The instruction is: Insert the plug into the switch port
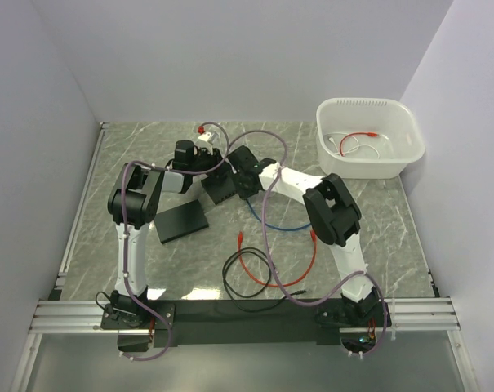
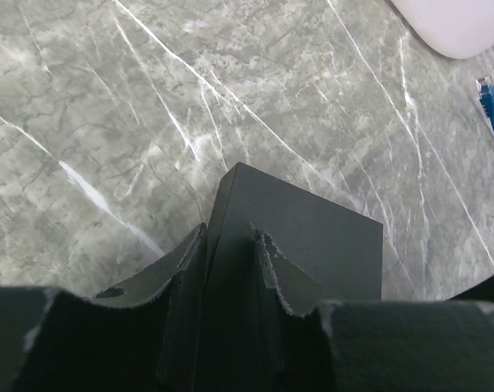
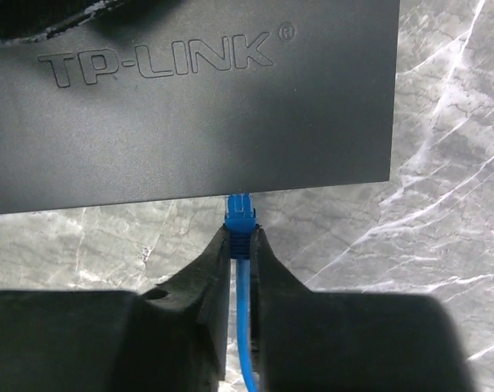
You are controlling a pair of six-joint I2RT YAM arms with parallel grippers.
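The black TP-LINK switch (image 3: 189,106) lies mid-table, seen as a dark box (image 1: 222,189) in the top view. My left gripper (image 2: 229,233) is part open around one edge of the switch (image 2: 312,237), a finger on either face. My right gripper (image 3: 241,237) is shut on the boot of the blue plug (image 3: 239,214), its cable trailing back between the fingers. The plug's tip meets the switch's near edge and disappears under it; the port itself is hidden. In the top view both grippers, left (image 1: 207,166) and right (image 1: 245,175), meet at the switch.
A second black box (image 1: 181,222) lies left of the switch. Blue cable (image 1: 273,224), red cable (image 1: 271,265) and black cable (image 1: 247,286) loop on the marble near the arm bases. A white tub (image 1: 369,139) holding a red cable stands back right. A loose blue plug (image 2: 487,90) lies on the marble.
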